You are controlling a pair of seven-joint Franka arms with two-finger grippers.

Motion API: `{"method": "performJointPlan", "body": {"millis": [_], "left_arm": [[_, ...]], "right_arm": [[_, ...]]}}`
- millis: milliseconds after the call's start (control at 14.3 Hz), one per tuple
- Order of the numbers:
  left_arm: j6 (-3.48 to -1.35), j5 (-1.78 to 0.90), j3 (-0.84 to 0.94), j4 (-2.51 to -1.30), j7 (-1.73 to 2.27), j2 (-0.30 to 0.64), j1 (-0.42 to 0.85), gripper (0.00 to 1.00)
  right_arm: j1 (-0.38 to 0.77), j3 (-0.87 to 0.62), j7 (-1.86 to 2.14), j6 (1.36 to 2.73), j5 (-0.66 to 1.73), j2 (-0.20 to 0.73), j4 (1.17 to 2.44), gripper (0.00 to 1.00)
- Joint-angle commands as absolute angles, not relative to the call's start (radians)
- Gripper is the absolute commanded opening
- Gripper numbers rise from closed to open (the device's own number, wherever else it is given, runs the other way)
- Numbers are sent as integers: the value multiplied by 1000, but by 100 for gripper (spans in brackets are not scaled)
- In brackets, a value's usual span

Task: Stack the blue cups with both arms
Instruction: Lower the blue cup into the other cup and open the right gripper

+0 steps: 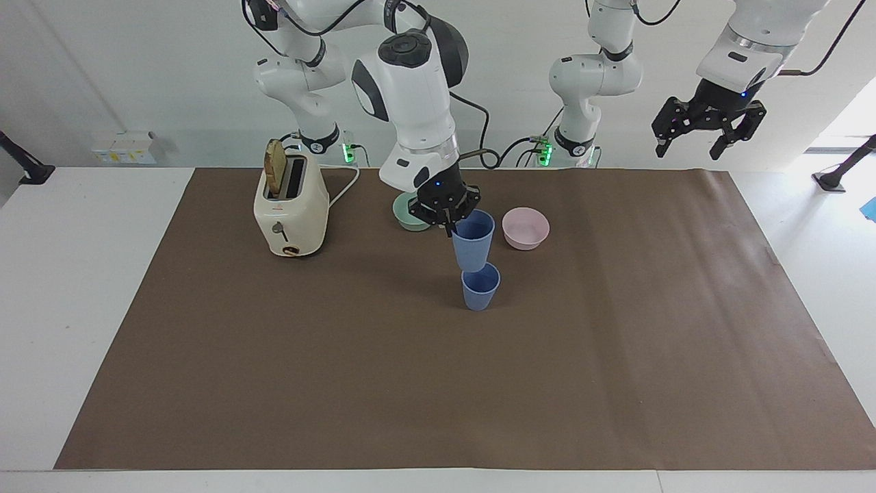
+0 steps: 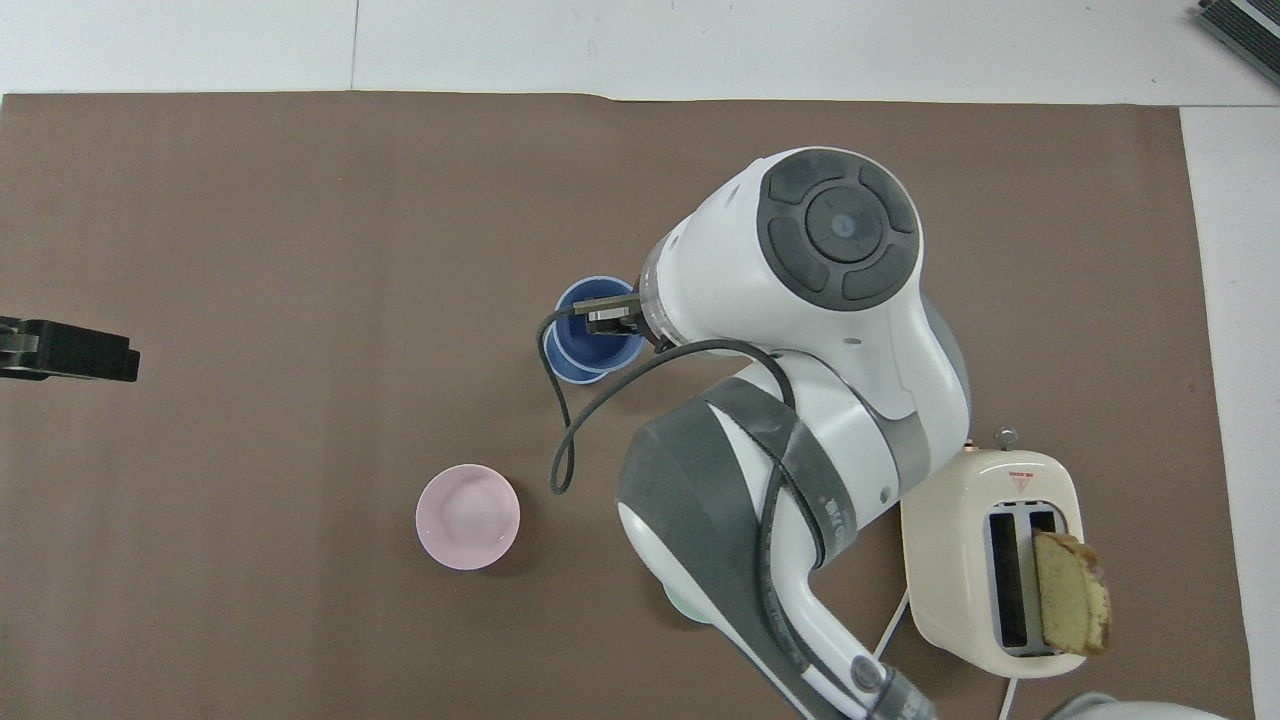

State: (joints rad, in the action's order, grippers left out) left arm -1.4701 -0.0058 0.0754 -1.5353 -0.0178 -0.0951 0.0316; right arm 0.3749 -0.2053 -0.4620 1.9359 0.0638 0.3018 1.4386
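One blue cup [image 1: 480,289] stands upright on the brown mat, near the middle of the table. The second blue cup [image 1: 473,239] hangs upright just above it; I cannot tell how close its base is to the standing cup's rim, or if they touch. My right gripper [image 1: 450,219] is shut on the raised cup's rim, one finger inside. From overhead the held cup [image 2: 598,328] covers most of the lower cup [image 2: 558,366]. My left gripper [image 1: 688,152] waits open, high over the left arm's end of the table, holding nothing.
A pink bowl [image 1: 525,228] sits beside the cups, slightly nearer to the robots. A mint-green bowl [image 1: 406,216] is partly hidden by my right hand. A cream toaster [image 1: 290,205] holding a bread slice stands toward the right arm's end.
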Motion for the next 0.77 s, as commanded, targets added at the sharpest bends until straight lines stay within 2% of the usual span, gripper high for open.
{"method": "performJointPlan", "body": {"millis": [0, 698], "left_arm": [[-1450, -21, 78, -1529, -28, -104, 18, 100], [-1450, -21, 78, -1531, -28, -104, 18, 100]], "right_arm": [[388, -213, -474, 1951, 89, 334, 1419, 0], [390, -212, -472, 2019, 74, 382, 1448, 0]]}}
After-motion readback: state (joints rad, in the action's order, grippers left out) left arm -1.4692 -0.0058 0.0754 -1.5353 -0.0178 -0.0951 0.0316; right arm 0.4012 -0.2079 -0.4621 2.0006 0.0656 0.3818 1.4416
